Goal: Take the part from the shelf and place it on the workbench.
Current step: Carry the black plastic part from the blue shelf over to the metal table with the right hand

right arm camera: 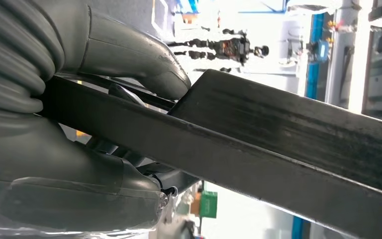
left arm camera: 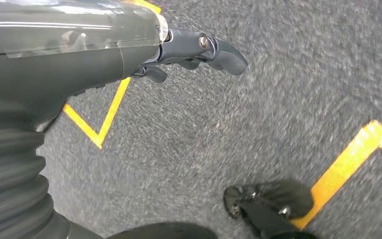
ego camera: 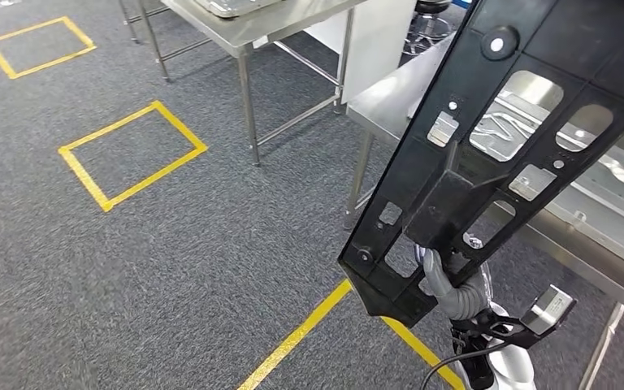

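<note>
At the far left of the head view, yellow tape squares [ego camera: 132,154] mark the grey carpet [ego camera: 171,268], one nearer and one further back. Right of them a steel table [ego camera: 248,32] stands on thin legs, a metal tray resting on its top. Further right is the workbench [ego camera: 390,101], a steel surface with pressed metal pieces lying on it, seen partly through the openings of the part [ego camera: 496,138]. This long black plastic panel with cut-out windows is raised at a slant in front of the workbench, its upper end over the bench edge and its lower end above a yellow floor line [ego camera: 296,337]. The right hand [ego camera: 447,284] grips the part near its lower end, thumb and fingers clamped on either side of the panel. The left hand [left arm camera: 199,52] hangs over the carpet with nothing in it, fingers loosely extended.
</note>
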{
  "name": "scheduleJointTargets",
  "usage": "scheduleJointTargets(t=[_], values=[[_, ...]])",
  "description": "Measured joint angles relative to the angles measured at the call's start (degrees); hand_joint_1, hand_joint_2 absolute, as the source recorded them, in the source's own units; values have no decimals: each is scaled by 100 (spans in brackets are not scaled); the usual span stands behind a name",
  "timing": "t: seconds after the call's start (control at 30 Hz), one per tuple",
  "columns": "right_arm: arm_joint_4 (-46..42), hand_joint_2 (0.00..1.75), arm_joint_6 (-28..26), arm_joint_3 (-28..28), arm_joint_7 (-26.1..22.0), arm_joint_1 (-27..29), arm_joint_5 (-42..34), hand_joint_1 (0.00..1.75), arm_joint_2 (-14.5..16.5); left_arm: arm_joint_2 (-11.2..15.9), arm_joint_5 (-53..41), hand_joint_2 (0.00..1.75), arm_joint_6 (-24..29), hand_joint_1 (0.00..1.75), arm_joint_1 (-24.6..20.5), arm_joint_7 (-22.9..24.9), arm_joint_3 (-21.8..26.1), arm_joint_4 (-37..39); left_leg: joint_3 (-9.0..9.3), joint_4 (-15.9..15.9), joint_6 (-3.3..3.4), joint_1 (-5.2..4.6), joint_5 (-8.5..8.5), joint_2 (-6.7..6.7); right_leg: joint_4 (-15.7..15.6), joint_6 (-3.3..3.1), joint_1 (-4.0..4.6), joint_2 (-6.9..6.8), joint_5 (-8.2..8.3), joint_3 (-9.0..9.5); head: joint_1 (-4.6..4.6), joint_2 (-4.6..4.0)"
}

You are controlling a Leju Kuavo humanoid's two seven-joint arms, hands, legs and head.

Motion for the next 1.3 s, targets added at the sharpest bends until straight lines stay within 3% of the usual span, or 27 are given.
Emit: scheduleJointTargets(t=[0.03,0.07,0.1,0.13,0.2,0.23,0.27,0.33,0.4,0.47,0.53,0.57,0.6,0.63,0.7,0.77,0.83,0.87,0.93,1.0,1.07,1.1,1.13,1.2,1.23,1.3], values=[[10,175,0,4,1,2,1,175,2,2,16,175,3,0,15,-9,4,0,-6,1,2,-9,-3,72,278,12,-3,-36,-85,-129,0,0],[17,175,-1,7,1,8,1,175,4,3,38,175,7,0,23,-14,10,0,-7,2,2,-16,-9,145,367,17,-5,-57,-68,-162,0,0],[23,175,-1,7,2,12,2,175,4,4,62,175,8,0,24,-18,19,0,-2,3,-1,-20,-17,212,215,13,-4,-81,54,-73,0,0],[26,175,0,7,2,12,2,175,4,5,76,175,8,0,22,-20,28,0,11,4,-10,-25,-29,273,-141,-2,1,-141,240,127,0,0],[26,175,2,9,1,0,2,175,5,5,85,175,8,0,17,-16,40,0,46,7,-48,-50,-64,382,-922,-68,50,-389,498,550,0,0],[25,175,2,11,-1,-7,2,175,8,6,79,175,7,0,15,-7,43,0,59,9,-73,-63,-80,432,-1151,-107,79,-471,547,666,0,0],[25,175,2,13,-2,-12,2,175,10,7,69,175,7,0,13,8,44,0,68,9,-100,-75,-96,483,-1237,-142,106,-498,538,698,0,0],[24,175,2,14,-3,-10,2,175,15,9,46,175,5,0,2,44,45,0,87,5,-155,-82,-128,589,-1254,-200,104,-359,554,683,0,0],[23,175,3,13,-5,-12,4,175,19,15,34,175,3,0,-11,68,47,0,46,175,-211,-65,-270,451,-1300,-262,66,-232,579,707,-1,0],[22,175,4,13,-7,-19,9,175,29,19,51,175,-4,0,-24,74,52,0,-218,795,-253,-36,-608,159,-1324,-307,43,-112,591,726,-1,0],[23,175,4,16,-7,-16,19,175,39,20,70,175,-12,0,-57,69,57,0,-576,1531,-274,-26,-894,44,-1317,-323,43,19,589,726,-2,0],[24,175,3,18,-7,-12,25,175,42,21,73,175,-13,0,-75,68,58,0,-662,1687,-278,-25,-891,30,-1311,-322,44,95,588,728,-2,0],[24,175,3,18,-7,-9,29,175,44,21,68,175,-14,0,-83,66,57,0,-642,1611,-273,-22,-767,16,-1303,-318,44,177,584,735,-2,0],[23,175,2,18,-8,-7,32,175,45,23,60,175,-13,0,-82,64,57,0,-522,1313,-262,-16,-543,-22,-1293,-309,43,265,579,744,-2,0],[22,175,2,18,-10,-12,34,175,49,31,45,175,-12,0,-62,59,57,0,-216,529,-231,11,-135,-286,-1259,-274,47,429,566,738,-1,0],[21,175,2,18,-10,-21,43,175,53,36,35,175,-10,0,-47,50,57,0,-81,150,-196,28,-23,-515,-1230,-209,36,570,577,680,-1,0],[19,175,2,17,-8,-23,55,175,54,39,23,175,-9,0,-39,66,56,0,-69,105,-144,24,-24,-463,-1237,-123,15,711,608,628,-1,0],[16,175,2,16,-8,-20,58,175,54,40,13,175,-8,0,-39,87,56,0,-60,76,-105,24,-7,-393,-1221,-88,12,696,598,610,-1,0],[9,175,3,14,-5,-48,61,175,54,42,-11,175,1,0,-36,140,55,0,-41,21,-29,37,28,-248,-931,-36,30,423,421,461,-1,0],[7,175,5,17,-2,-82,64,175,56,43,-20,175,8,0,-18,178,55,0,-38,13,9,18,27,-97,-203,-4,31,66,67,101,0,0],[9,175,8,20,4,-84,65,175,57,45,-16,175,9,0,7,198,56,0,-37,15,15,-1,12,59,378,16,11,-49,-99,-195,0,0],[10,175,7,20,7,-80,65,175,57,45,-15,175,9,0,12,203,56,0,-30,16,14,-6,3,132,369,15,5,-70,-25,-193,0,0],[11,175,7,20,10,-79,65,175,56,45,-15,175,10,0,10,208,56,0,-16,16,7,-10,-10,199,112,4,6,-105,146,-59,0,0],[11,175,9,21,10,-86,65,175,57,45,-15,175,10,0,4,221,56,0,30,18,-22,-33,-50,317,-724,-53,47,-308,503,393,0,0],[10,175,10,22,10,-92,65,175,57,45,-15,175,10,0,3,231,56,0,50,20,-45,-50,-72,370,-1040,-91,77,-400,597,558,0,0],[9,175,11,25,9,-98,65,175,58,45,-15,175,13,0,4,251,56,0,78,19,-97,-76,-107,471,-1243,-150,127,-446,602,647,0,0]])
